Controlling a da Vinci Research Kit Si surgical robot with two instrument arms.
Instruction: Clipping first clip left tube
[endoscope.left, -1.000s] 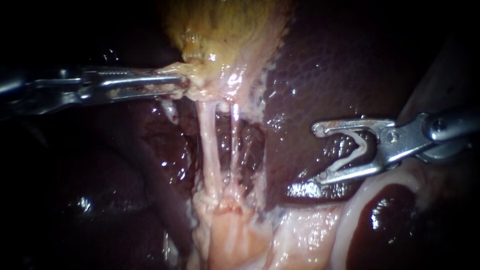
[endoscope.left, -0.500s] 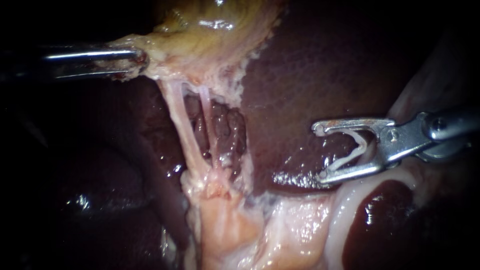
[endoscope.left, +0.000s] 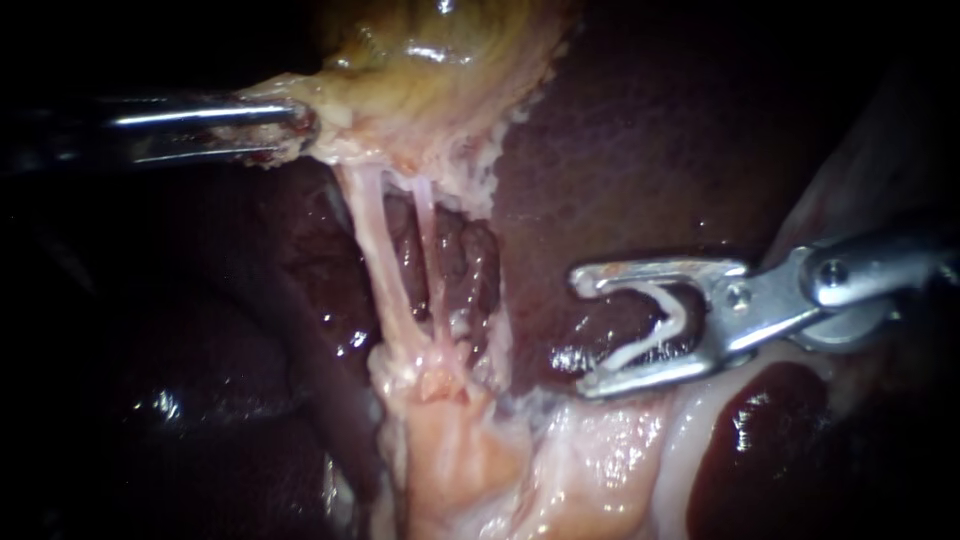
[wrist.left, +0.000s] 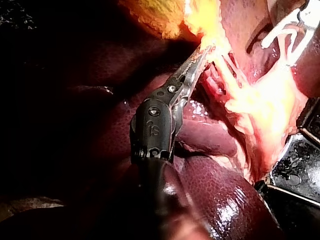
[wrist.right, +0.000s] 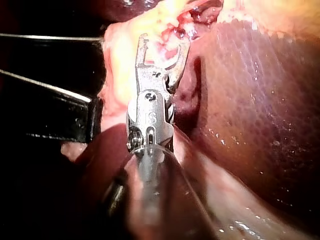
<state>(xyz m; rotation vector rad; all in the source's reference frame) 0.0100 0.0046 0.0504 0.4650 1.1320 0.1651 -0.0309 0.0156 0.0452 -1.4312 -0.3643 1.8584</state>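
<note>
While my left instrument (endoscope.left: 295, 125), a thin silver shaft from the left, has its jaws clamped tight on the pale edge of the soft yellow-tan gallbladder (endoscope.left: 440, 60), the left tube (endoscope.left: 385, 265), a pale pink stretchy string, is pulled straight. It runs from the gallbladder toward the near side, leaning a little right, down to a lump of pale pink tissue (endoscope.left: 450, 450). A thinner right tube (endoscope.left: 428, 245) runs just beside it.

My right instrument (endoscope.left: 585, 332), shiny silver with a forked tip, comes in from the right. Its jaws stand wide apart and carry a small white V-shaped clip (endoscope.left: 655, 325), one leg against each jaw. The mouth points left at the tubes but is well apart from them.

The left tube lies left of these jaws, with the right tube in between, so I think the jaws must reach past that one. The tube's long line crosses the mouth, which looks good for clipping. Behind is the wet, dark red liver (endoscope.left: 640, 150). The gap between the tubes is narrow, so room is tight.
</note>
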